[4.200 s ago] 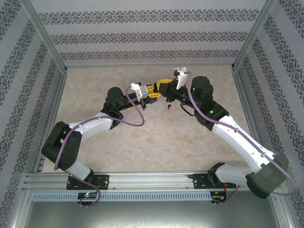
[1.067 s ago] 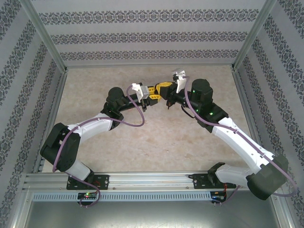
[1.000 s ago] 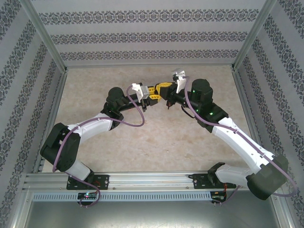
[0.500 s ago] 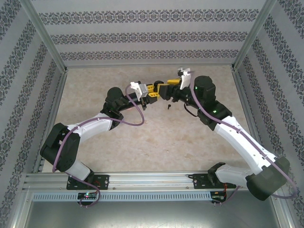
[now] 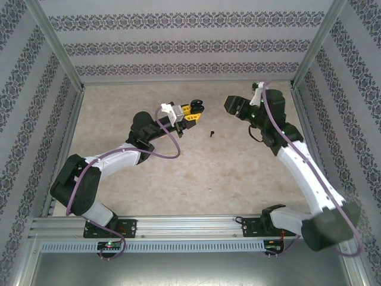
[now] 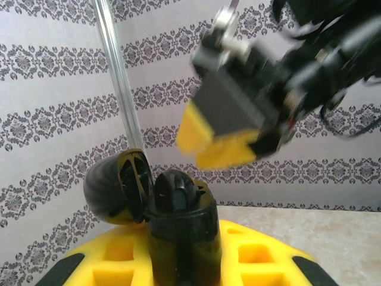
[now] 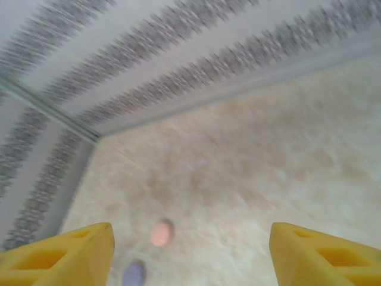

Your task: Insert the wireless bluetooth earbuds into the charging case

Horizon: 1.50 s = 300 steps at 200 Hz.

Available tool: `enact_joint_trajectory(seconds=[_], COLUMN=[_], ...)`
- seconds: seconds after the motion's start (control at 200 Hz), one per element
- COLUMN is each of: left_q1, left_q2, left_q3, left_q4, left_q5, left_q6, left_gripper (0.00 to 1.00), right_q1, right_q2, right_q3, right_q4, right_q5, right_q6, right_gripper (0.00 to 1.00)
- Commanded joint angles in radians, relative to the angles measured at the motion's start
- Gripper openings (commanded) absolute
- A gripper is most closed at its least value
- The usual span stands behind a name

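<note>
My left gripper (image 5: 190,112) is clamped on the black charging case (image 6: 180,229), its lid (image 6: 113,193) hinged open; my right gripper (image 5: 234,106) stands apart, empty; a black earbud (image 5: 212,133) lies on the table (image 5: 178,173) below between them; a pinkish spot (image 7: 161,233) and a pale purple spot show blurred between my right fingers

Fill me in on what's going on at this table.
The left gripper holds a black charging case, lid flipped open. The right gripper hangs open and empty, apart from the case. One black earbud lies on the table between the arms; a pinkish spot and a pale purple spot lie there too.
</note>
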Motion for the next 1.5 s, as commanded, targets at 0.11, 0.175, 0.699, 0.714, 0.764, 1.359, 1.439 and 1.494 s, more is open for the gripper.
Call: enact_joint_trajectory(seconds=[0.11, 0.175, 0.699, 0.714, 0.764, 1.359, 1.439, 1.494], left_q1=[0.041, 0.049, 0.1, 0.103, 0.105, 0.124, 0.125, 0.128], left_q2=[-0.043, -0.048, -0.082, -0.081, -0.08, -0.077, -0.074, -0.073], left_q3=[-0.037, -0.049, -0.127, -0.129, -0.136, -0.157, -0.156, -0.158], left_q4=[0.101, 0.113, 0.195, 0.197, 0.206, 0.242, 0.245, 0.246], left_q5=[-0.041, -0.049, -0.056, -0.057, -0.056, -0.05, -0.05, -0.05], left_q6=[-0.028, -0.034, -0.076, -0.079, -0.084, -0.103, -0.105, -0.105], left_gripper=[0.0, 0.0, 0.0, 0.0, 0.0, 0.0, 0.0, 0.0], right_q1=[0.001, 0.005, 0.128, 0.13, 0.137, 0.156, 0.16, 0.16], right_q2=[0.257, 0.345, 0.832, 0.838, 0.858, 1.017, 1.027, 1.032], right_q3=[0.098, 0.153, 0.497, 0.502, 0.519, 0.664, 0.671, 0.673], right_q4=[-0.213, -0.261, -0.491, -0.493, -0.503, -0.556, -0.556, -0.555], right_q5=[0.094, 0.09, 0.235, 0.239, 0.249, 0.288, 0.286, 0.284], right_q6=[0.083, 0.09, 0.121, 0.121, 0.12, 0.13, 0.133, 0.135], right_gripper=[0.63, 0.62, 0.54, 0.54, 0.54, 0.44, 0.43, 0.41])
